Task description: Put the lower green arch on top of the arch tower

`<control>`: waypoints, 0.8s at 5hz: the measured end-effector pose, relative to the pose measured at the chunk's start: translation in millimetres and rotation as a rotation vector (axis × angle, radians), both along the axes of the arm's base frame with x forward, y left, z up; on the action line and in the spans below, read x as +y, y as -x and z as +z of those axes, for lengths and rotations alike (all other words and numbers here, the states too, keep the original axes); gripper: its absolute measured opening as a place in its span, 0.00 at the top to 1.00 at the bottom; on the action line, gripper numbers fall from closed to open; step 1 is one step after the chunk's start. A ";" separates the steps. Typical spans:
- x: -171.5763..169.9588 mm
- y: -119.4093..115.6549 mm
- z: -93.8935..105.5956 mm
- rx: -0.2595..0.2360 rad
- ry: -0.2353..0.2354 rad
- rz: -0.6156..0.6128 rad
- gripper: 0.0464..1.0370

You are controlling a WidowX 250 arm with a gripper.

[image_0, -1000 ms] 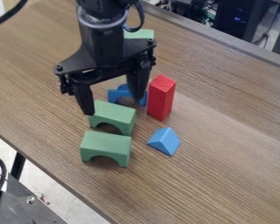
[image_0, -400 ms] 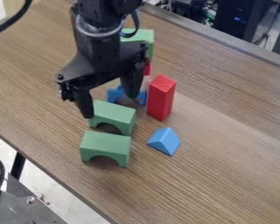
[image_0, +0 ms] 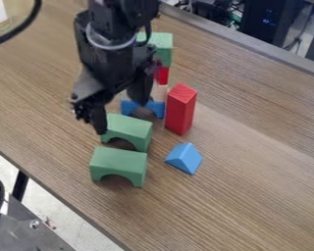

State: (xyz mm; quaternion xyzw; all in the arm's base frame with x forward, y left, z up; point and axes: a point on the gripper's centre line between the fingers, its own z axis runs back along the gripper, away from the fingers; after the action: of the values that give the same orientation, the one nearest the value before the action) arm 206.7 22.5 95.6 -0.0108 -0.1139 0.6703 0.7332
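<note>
The gripper (image_0: 121, 112) is open, hanging over the upper green arch's far left corner, one finger at that corner and the other above the blue arch. The lower green arch (image_0: 118, 162) stands upright on the table, just in front of another green arch (image_0: 128, 128). Behind them is a blue arch (image_0: 156, 107), partly hidden by the gripper. Farther back, a stack partly covered by the arm has a green block (image_0: 161, 46) on top and a red block (image_0: 162, 75) below it.
A tall red block (image_0: 180, 109) stands right of the green arches, with a blue triangular block (image_0: 184, 158) in front of it. The wooden table (image_0: 251, 171) has its left front edge nearer the camera than the arches; a black cable (image_0: 18, 32) hangs at the upper left.
The gripper has turned and its fingers have come closer together in the view, while the arm has shifted slightly, uncovering more of the stack behind. The blocks have stayed where they were.
</note>
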 end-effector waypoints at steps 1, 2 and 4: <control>0.3 -2.6 -8.3 0.007 0.013 0.093 0.04; -1.3 -6.3 -18.4 0.023 0.029 0.131 0.04; 0.0 -10.2 -25.7 0.040 0.042 0.138 0.04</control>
State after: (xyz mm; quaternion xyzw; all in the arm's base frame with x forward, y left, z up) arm 216.9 22.5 69.9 -0.0049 -0.0857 0.7214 0.6871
